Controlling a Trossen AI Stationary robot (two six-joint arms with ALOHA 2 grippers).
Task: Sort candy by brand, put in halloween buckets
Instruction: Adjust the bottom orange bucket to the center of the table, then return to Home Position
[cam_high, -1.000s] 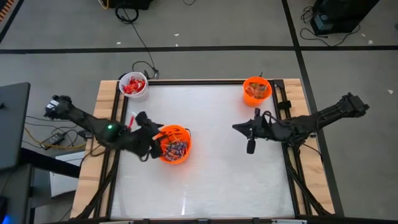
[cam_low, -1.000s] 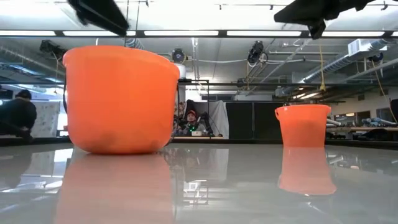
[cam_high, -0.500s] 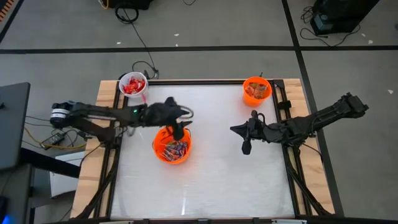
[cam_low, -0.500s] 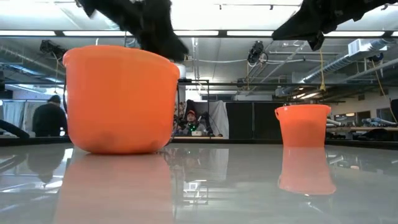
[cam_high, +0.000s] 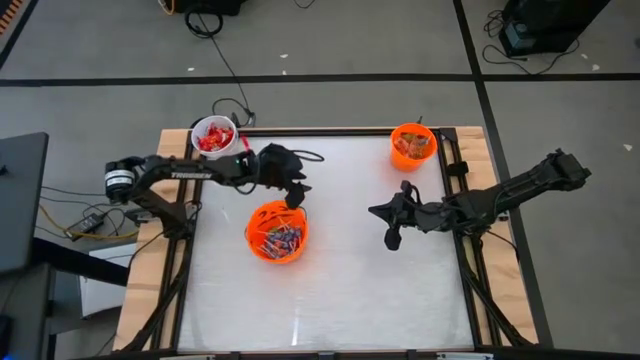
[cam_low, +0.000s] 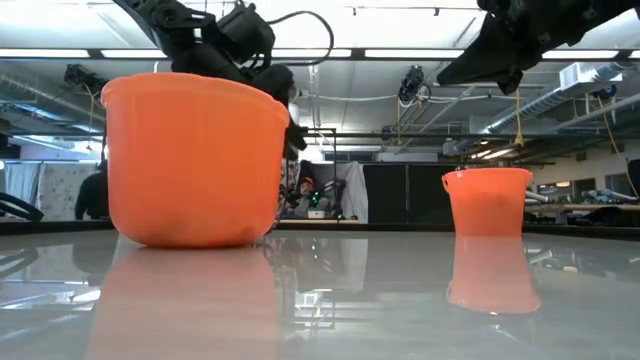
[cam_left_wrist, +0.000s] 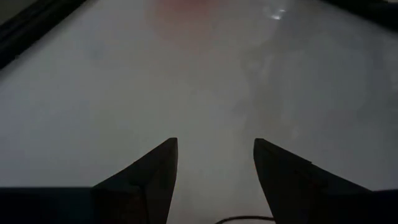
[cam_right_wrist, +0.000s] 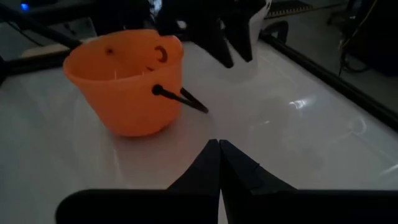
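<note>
- Across the middle and near half of the worktop (cam_high: 330, 290) it's all bare white surface apart from the larger orange bucket, tons of room to move around.
- Back left corner: white bucket (cam_high: 214, 137) sits right at the worktop edge, red candy (cam_high: 213, 140) inside.
- Back right corner: small orange bucket (cam_high: 412, 145), also tight against the edge, with orange-ish candy in it that I can't make out any better.
- Larger orange bucket (cam_high: 277, 231) sits left of centre, well clear of every edge, full of mixed blue and red wrapped candy (cam_high: 280, 238).
- Left gripper (cam_high: 296, 197) hangs just past the back rim of that larger bucket, fingers (cam_left_wrist: 152, 171) spread apart with nothing between them, only bare worktop under it.
- Right gripper (cam_high: 392, 237) hovers over open worktop right of centre, fingers (cam_right_wrist: 208, 168) pressed together and empty.
- From the low view, the big bucket blocks the lower part of the left arm, the white bucket is hidden completely, and both arms are cut off at the top.
</note>
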